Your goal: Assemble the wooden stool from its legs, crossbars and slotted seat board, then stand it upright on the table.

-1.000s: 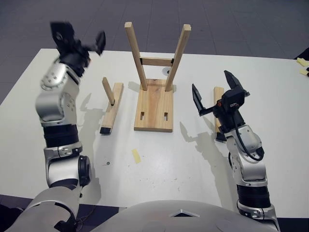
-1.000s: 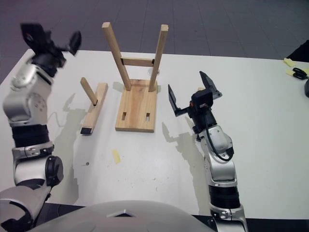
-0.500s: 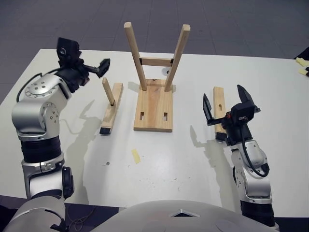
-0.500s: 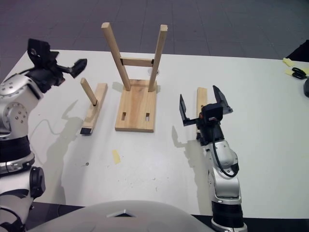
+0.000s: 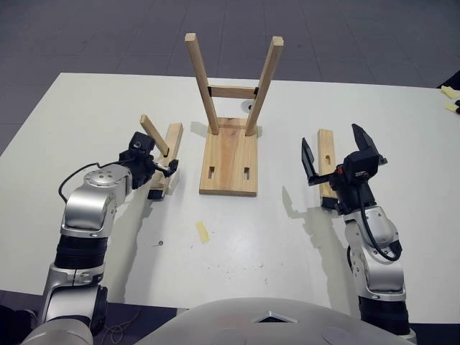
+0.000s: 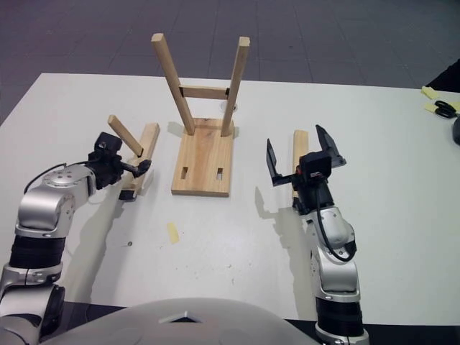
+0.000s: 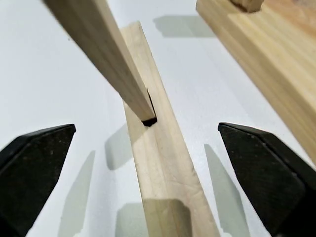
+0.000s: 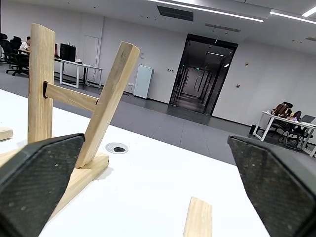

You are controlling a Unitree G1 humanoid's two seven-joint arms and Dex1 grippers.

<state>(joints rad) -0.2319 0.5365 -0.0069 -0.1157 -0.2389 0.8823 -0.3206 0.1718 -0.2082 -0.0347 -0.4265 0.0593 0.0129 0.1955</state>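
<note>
The slotted seat board (image 5: 228, 157) lies flat mid-table, with two legs (image 5: 201, 83) standing in its far end, joined by a crossbar (image 5: 232, 91). To its left a third leg (image 5: 169, 149) lies flat, a short crossbar (image 5: 154, 134) stuck slanting up out of it. My left gripper (image 5: 154, 167) is open and low over this leg's near end; in the left wrist view the leg (image 7: 158, 148) runs between the two fingers. A fourth leg (image 5: 326, 158) lies flat on the right. My right gripper (image 5: 335, 154) hangs open just above it, holding nothing.
A scrap of yellow tape (image 5: 203, 231) lies on the white table (image 5: 251, 237) in front of the board. A round cable hole (image 5: 248, 106) sits behind the stool. Small yellow items (image 5: 451, 99) lie at the far right edge.
My left arm has swung down from high over the table's far left to the lying leg with the crossbar. My right gripper drew back to the right over the other leg, then held still.
</note>
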